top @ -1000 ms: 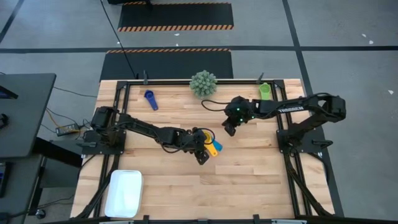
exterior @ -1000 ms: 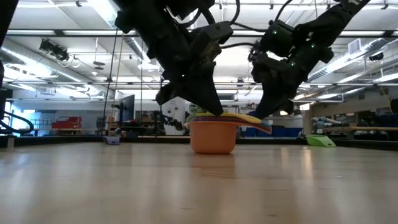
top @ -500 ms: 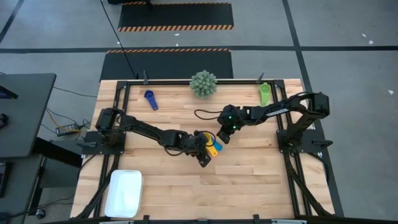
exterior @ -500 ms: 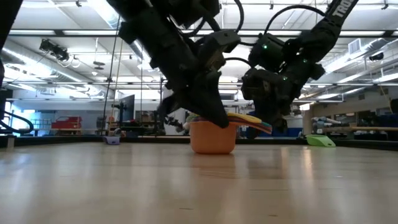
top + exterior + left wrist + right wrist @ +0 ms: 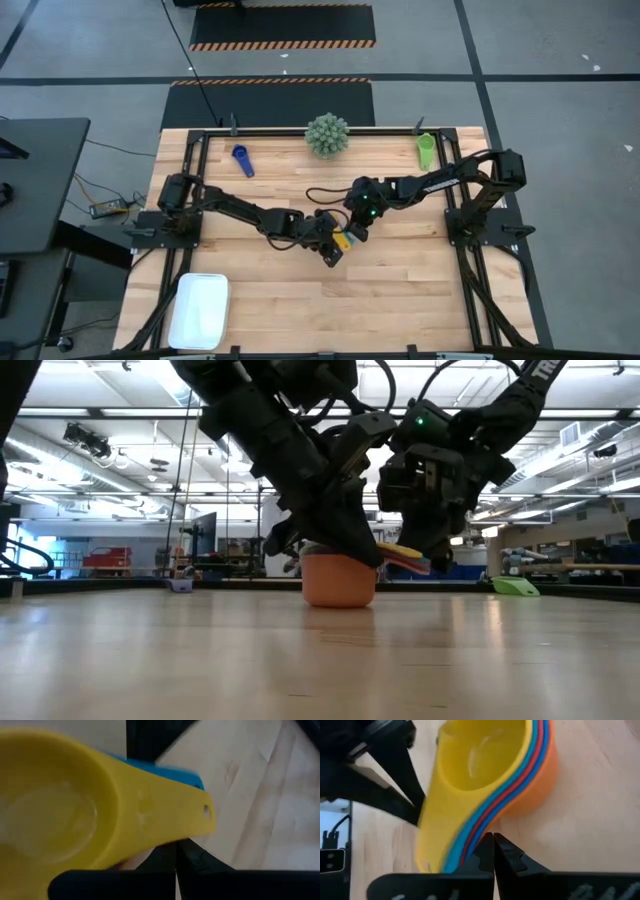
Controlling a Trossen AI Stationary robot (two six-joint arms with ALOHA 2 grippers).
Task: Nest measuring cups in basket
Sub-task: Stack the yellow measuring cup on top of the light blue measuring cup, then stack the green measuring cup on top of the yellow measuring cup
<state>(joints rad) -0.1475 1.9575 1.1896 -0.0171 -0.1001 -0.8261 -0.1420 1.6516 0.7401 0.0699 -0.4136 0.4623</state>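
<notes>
A stack of nested cups [image 5: 341, 238], yellow innermost, then light blue, red and an orange one [image 5: 338, 579] outermost, sits near the middle of the tabletop [image 5: 400, 290]. In the low view the orange cup's base seems to rest on the wood, with the flat handles [image 5: 402, 556] fanned out to one side. The left tool [image 5: 328, 246] is down at the stack on the side toward the tabletop's front edge, its fingers pressed together; whether it pinches a rim or handle cannot be told. The right tool [image 5: 358, 228] is low beside the handles on the opposite side, its fingers also pressed together with nothing visibly between them; its wrist view shows the closed tips just below the yellow handle [image 5: 432, 845].

A dark blue cup [image 5: 241, 160] lies near the rear left part of the tabletop and a green cup [image 5: 426, 150] near the rear right corner. A spiky green ball [image 5: 327, 134] stands at the middle of the rear edge. The white basket [image 5: 199, 311] sits at the front left corner, well apart from the stack
</notes>
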